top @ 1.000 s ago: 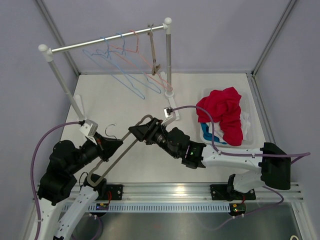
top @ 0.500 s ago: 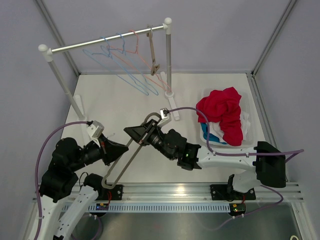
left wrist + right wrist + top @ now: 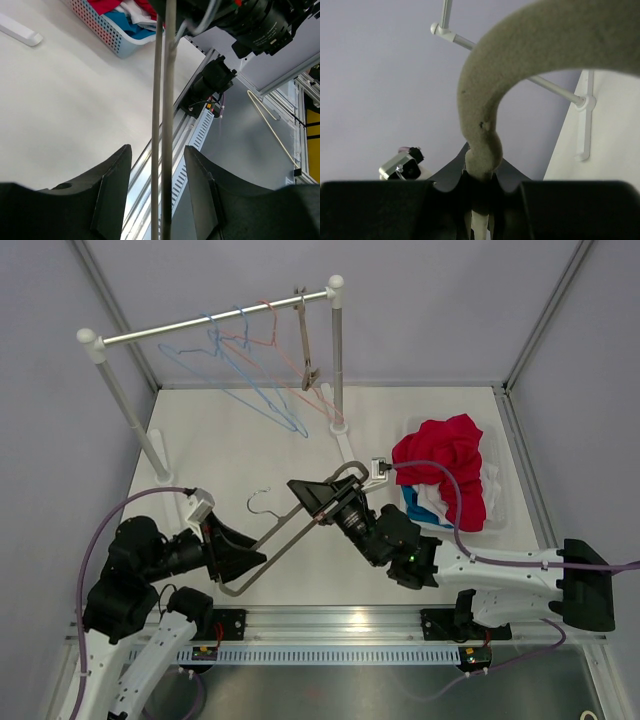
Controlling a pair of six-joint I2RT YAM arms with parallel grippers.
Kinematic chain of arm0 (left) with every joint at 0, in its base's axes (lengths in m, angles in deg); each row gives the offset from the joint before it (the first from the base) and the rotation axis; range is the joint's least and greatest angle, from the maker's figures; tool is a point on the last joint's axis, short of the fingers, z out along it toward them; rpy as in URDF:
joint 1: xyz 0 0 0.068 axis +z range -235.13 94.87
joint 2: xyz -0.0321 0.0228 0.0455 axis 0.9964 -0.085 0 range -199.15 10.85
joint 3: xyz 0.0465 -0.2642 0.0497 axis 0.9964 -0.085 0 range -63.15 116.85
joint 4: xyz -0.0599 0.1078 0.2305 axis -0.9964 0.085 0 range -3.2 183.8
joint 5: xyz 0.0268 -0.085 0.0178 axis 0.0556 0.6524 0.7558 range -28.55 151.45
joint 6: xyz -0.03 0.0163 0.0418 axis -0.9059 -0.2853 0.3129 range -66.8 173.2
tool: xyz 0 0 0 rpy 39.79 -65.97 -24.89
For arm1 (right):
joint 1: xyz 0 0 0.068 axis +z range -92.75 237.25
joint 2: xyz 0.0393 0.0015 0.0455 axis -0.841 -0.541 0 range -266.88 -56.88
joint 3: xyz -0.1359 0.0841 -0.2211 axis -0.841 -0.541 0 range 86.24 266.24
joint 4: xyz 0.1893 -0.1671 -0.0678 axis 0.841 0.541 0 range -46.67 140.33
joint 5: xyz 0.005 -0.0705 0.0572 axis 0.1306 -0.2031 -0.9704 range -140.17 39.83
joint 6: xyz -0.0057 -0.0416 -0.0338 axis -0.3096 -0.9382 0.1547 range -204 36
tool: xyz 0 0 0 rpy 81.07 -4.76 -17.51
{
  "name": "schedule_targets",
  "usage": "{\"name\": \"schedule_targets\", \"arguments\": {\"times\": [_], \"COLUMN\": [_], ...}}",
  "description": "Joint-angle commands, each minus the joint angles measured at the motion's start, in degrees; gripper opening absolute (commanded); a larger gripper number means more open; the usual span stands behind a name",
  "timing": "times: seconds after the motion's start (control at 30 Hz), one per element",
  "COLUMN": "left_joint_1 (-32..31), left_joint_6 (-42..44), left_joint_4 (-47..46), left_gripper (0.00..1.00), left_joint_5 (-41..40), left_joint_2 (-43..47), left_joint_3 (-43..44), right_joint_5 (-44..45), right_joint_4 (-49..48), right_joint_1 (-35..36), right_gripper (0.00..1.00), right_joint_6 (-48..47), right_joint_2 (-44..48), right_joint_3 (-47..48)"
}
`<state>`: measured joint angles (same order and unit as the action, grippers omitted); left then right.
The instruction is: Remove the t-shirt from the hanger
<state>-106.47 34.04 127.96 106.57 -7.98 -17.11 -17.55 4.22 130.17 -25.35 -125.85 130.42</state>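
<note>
The top external view looks down from above and behind the arm bases at the near edge of the table (image 3: 230, 455), far enough back to take in everything up to the clothes rack (image 3: 215, 327) at the far edge. The left wrist view sits close behind the left gripper (image 3: 156, 147), facing along the hanger (image 3: 167, 100) toward the basket (image 3: 112, 37) at the right edge. The right wrist view, hard against the same hanger, faces the rack, and the top view shares all of these.

Pale lilac-grey walls (image 3: 430, 310) closed in a white surface (image 3: 220, 440) on three sides, with metal struts (image 3: 550, 315) rising at the back corners. A clothes rail (image 3: 150, 331) on white posts stood at the far left. An aluminium track (image 3: 340, 618) edged the near side, with grey floor (image 3: 330, 690) beyond. The light was soft and even.
</note>
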Motion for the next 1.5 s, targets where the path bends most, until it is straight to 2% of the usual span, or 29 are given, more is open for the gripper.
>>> {"name": "schedule_targets", "arguments": {"times": [0.0,0.1,0.13,0.23,0.27,0.33,0.4,0.43,0.5,0.57,0.77,0.97,1.1,1.3,1.47], "left_joint_1": [-0.2,-0.1,-0.2,-0.2,-0.2,-0.2,-0.2,-0.2,-0.2,-0.2,-0.2,-1.6,-1.6,-1.6,-1.6], "left_joint_6": [-1.7,-1.8,-1.8,-1.8,-1.3,1.6,2.5,2.5,1.9,1.7,0.6,-1.1,-0.4,4.5,6.1], "left_joint_4": [-1.9,-2.0,-1.9,-0.8,0.0,5.0,9.1,10.0,11.6,13.5,20.5,28.8,29.1,18.4,12.0], "left_gripper": [0.42,0.22,0.12,0.00,0.00,0.00,0.00,0.00,0.00,0.00,0.00,0.00,0.00,0.00,0.00], "left_joint_5": [2.6,0.9,0.1,-2.0,-3.1,-7.9,-12.1,-16.2,-21.4,-25.2,-43.6,-58.8,-71.7,-79.3,-77.9], "left_joint_2": [1.3,1.6,1.7,2.0,2.1,2.5,2.5,2.5,2.2,2.0,-1.4,-4.5,-8.2,-19.6,-29.5], "left_joint_3": [-0.8,-0.3,0.3,1.8,2.5,4.8,9.8,11.6,17.0,22.5,32.0,37.8,37.9,37.7,39.9], "right_joint_5": [3.9,4.2,4.4,4.9,4.8,3.2,-0.5,-1.5,-5.0,-6.1,-5.6,-3.2,-5.0,-10.1,-12.0], "right_joint_4": [-4.5,-4.6,-4.6,-4.0,-3.4,-0.9,2.8,8.7,15.2,18.0,29.9,33.2,33.9,37.6,36.0], "right_joint_1": [-0.2,-0.2,-0.2,-0.2,-0.2,-0.2,-0.2,-0.2,-0.2,-0.2,-0.2,-0.2,-0.2,-0.2,-0.2], "right_gripper": [0.00,0.00,0.00,0.00,0.00,0.16,0.37,0.65,0.88,0.94,0.97,0.97,0.97,0.98,0.98], "right_joint_6": [-0.6,0.0,-0.1,-0.1,-0.2,-1.6,-4.8,-5.4,-9.0,-11.0,-13.8,-14.2,-16.0,-18.8,-19.0], "right_joint_2": [2.1,2.6,2.9,4.3,4.7,6.2,7.7,8.1,9.7,11.5,21.5,27.0,26.0,18.2,16.2], "right_joint_3": [-0.6,-1.4,-1.9,-3.1,-3.3,-3.3,-2.0,0.1,2.7,3.0,2.3,-0.1,0.7,6.2,6.0]}}
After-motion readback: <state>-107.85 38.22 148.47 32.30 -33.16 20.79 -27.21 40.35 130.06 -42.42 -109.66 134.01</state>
